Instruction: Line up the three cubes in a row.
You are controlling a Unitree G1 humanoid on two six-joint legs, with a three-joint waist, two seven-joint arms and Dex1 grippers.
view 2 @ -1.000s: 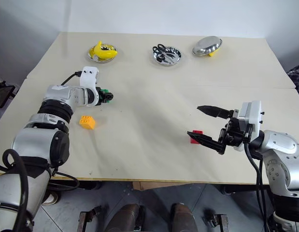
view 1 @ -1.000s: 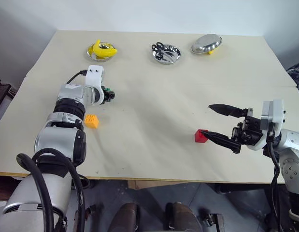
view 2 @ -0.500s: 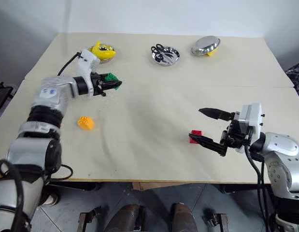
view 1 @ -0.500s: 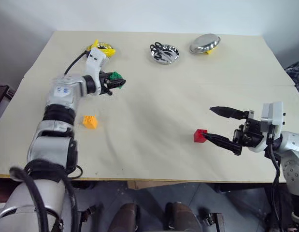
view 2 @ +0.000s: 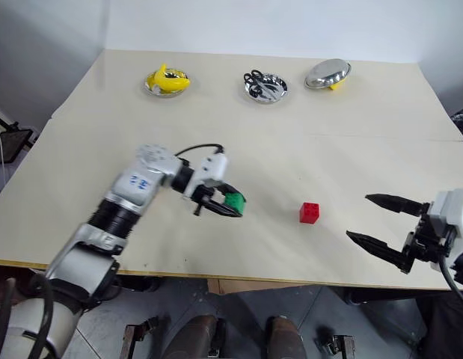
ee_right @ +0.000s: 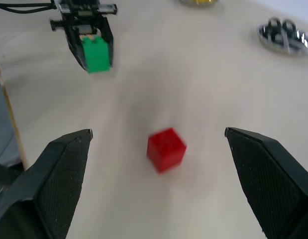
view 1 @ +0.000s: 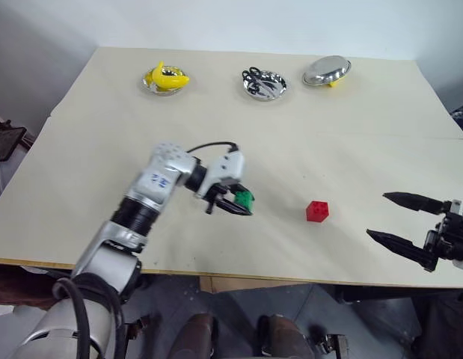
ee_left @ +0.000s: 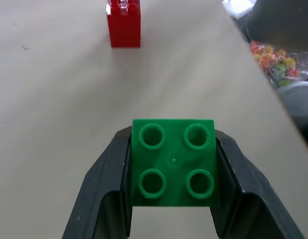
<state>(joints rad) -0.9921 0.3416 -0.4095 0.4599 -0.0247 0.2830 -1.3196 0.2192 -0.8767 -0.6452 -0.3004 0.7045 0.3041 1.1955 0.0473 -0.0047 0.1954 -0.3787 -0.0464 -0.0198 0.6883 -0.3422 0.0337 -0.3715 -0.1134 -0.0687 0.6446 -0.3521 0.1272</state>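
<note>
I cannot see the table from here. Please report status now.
Left gripper shut on green cube, above table. Right gripper open, empty. Red cube lies between them, path clear.

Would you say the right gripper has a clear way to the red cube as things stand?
Probably yes: the right gripper is open and the red cube lies on bare table ahead of it. The left gripper, shut on the green cube, is on the cube's far side.

Two toy blocks are in sight: one green block at the centre of the frame and one red block to its right. Along the top edge sit three metal dishes, with one banana and one pair of scissors. Two grippers show, left gripper and right gripper.
</note>
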